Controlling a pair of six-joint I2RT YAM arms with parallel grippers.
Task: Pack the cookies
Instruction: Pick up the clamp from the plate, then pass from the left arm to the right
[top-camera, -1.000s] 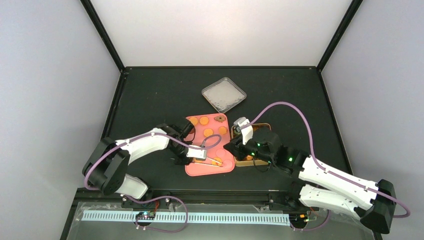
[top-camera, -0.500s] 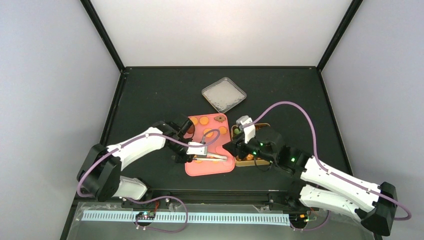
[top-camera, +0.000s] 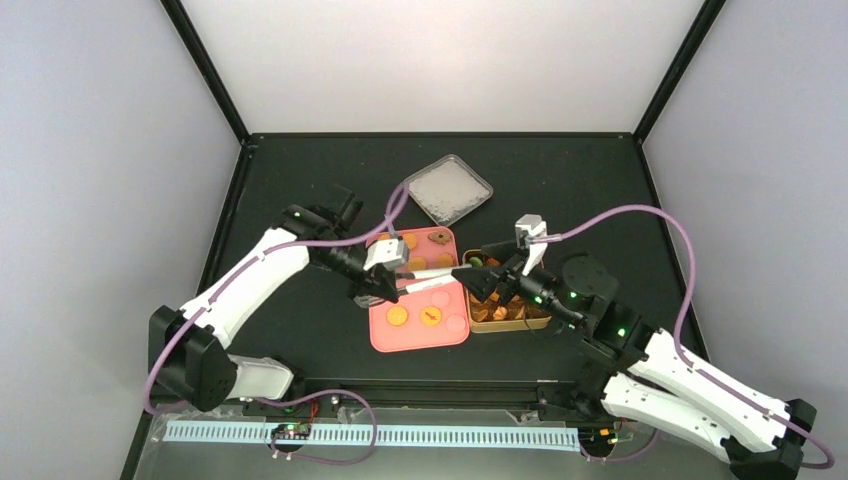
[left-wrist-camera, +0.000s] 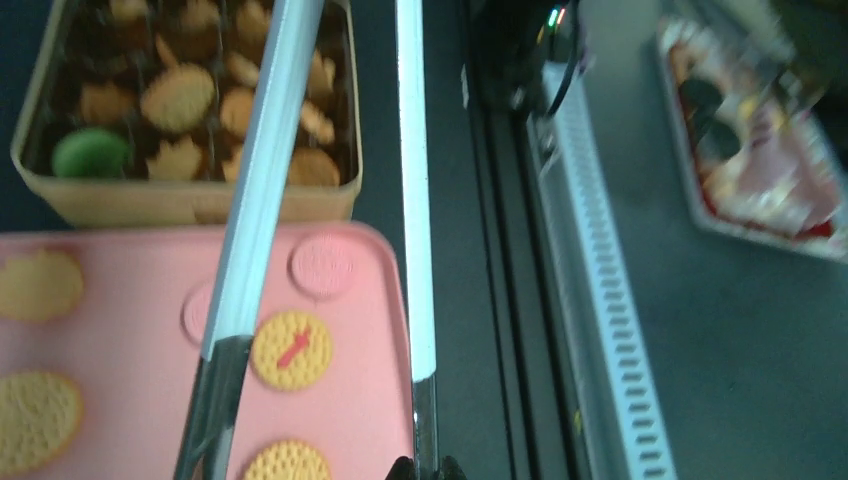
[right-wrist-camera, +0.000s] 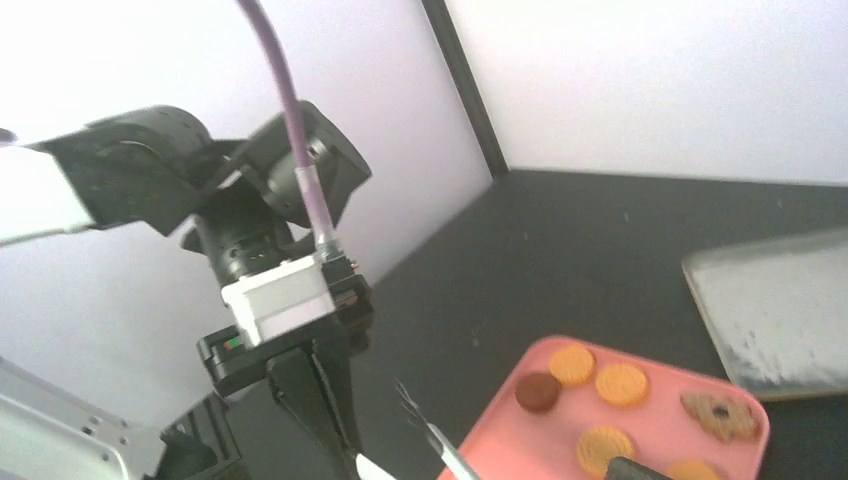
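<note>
Several orange cookies (left-wrist-camera: 292, 350) and pale pink ones (left-wrist-camera: 323, 265) lie on the pink tray (top-camera: 450, 335). More cookies, one of them green (left-wrist-camera: 90, 155), fill the gold tin (top-camera: 505, 310). My left gripper (top-camera: 392, 285) is shut on the head end of the metal tongs (top-camera: 435, 272). It holds them above the tray, handle end pointing right. In the left wrist view both tong arms (left-wrist-camera: 412, 200) run up from the jaws at the bottom edge. My right gripper (top-camera: 480, 278) is open over the tin's left end, just beyond the tongs' handle end. Only one dark finger (right-wrist-camera: 640, 468) shows in its wrist view.
A square metal lid (top-camera: 448, 188) lies behind the tray. In the right wrist view a dark brown cookie (right-wrist-camera: 538, 392) and a flower-shaped brown one (right-wrist-camera: 722, 415) sit at the tray's far end. The tin touches the tray's right side. A white ruler strip (top-camera: 370, 435) runs along the near edge.
The left gripper closed on the tongs, lifted them off the tray and carried them back and right. The right gripper opened wide and drew away to the right.
</note>
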